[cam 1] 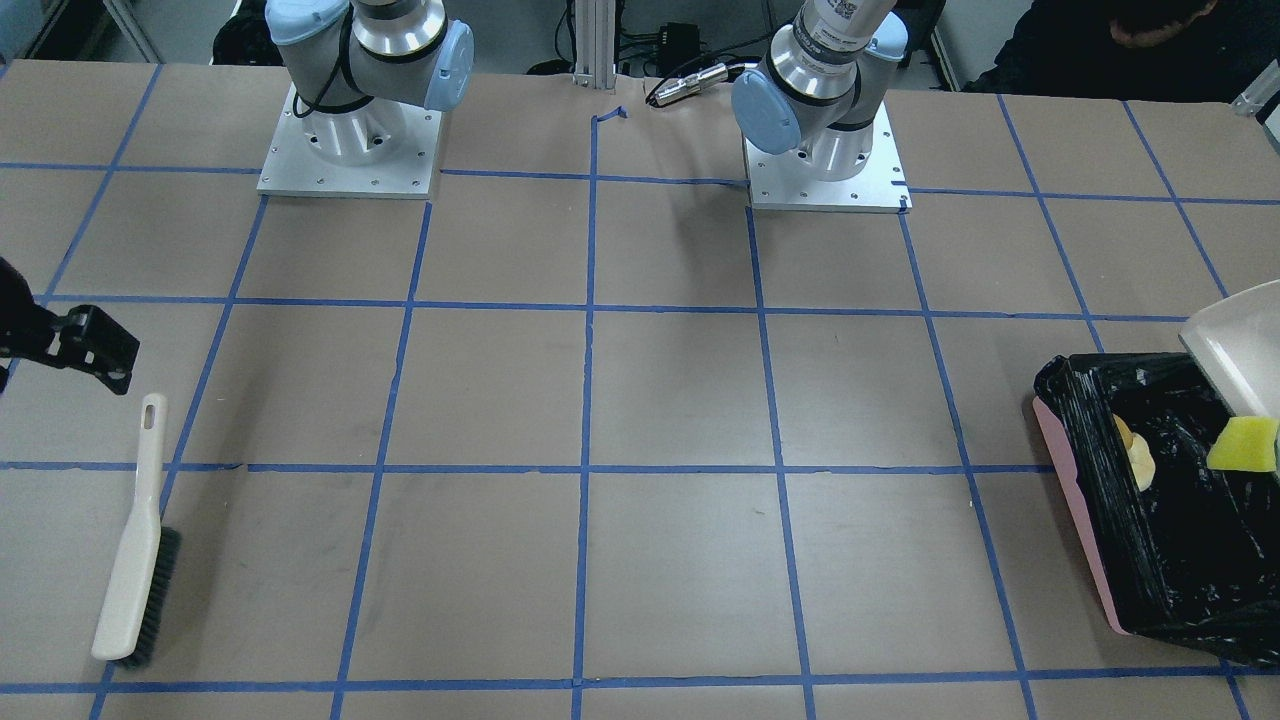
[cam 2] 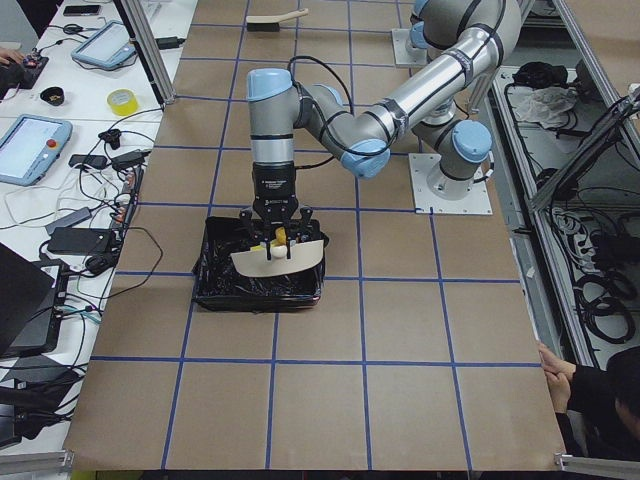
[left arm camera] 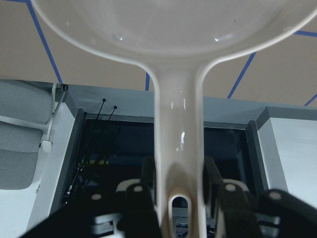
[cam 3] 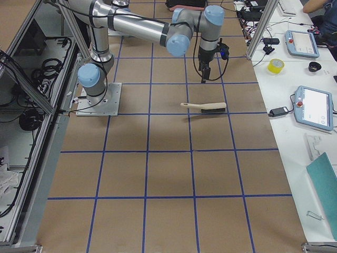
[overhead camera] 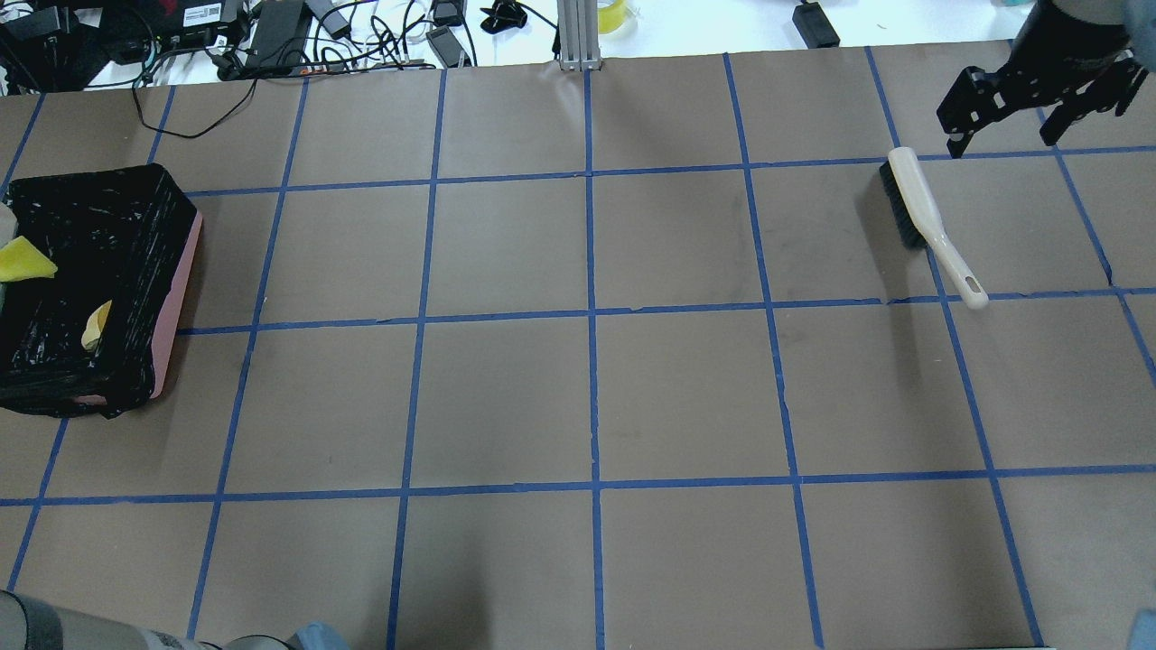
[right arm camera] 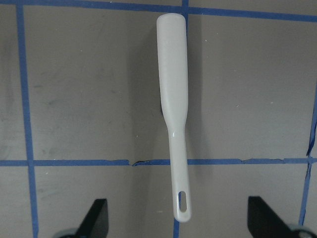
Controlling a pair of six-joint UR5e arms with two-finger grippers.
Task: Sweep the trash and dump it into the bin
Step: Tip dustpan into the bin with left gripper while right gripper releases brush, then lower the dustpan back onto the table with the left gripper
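The bin (cam 1: 1085, 540), pink-sided and lined with a black bag, stands at the table's end on my left; it also shows in the overhead view (overhead camera: 176, 298). A yellow-green wedge (cam 1: 1243, 443) sits at the lower lip of the beige dustpan (cam 1: 1235, 350), over the bag. A curved tan pastry (cam 1: 1137, 458) lies inside the bin. The golden-brown lump is hidden. My left gripper (left arm camera: 179, 198) is shut on the dustpan handle (left arm camera: 179, 139) and holds the pan tilted over the bin (cam 2: 225, 285). My right gripper (overhead camera: 1002, 131) is open and empty, just beyond the brush.
A beige hand brush (overhead camera: 926, 221) with dark bristles lies flat on the table below my right gripper; it shows in the right wrist view (right arm camera: 176, 114). Blue tape lines grid the brown table (cam 1: 640, 400). Cables and devices lie beyond the far edge (overhead camera: 271, 36).
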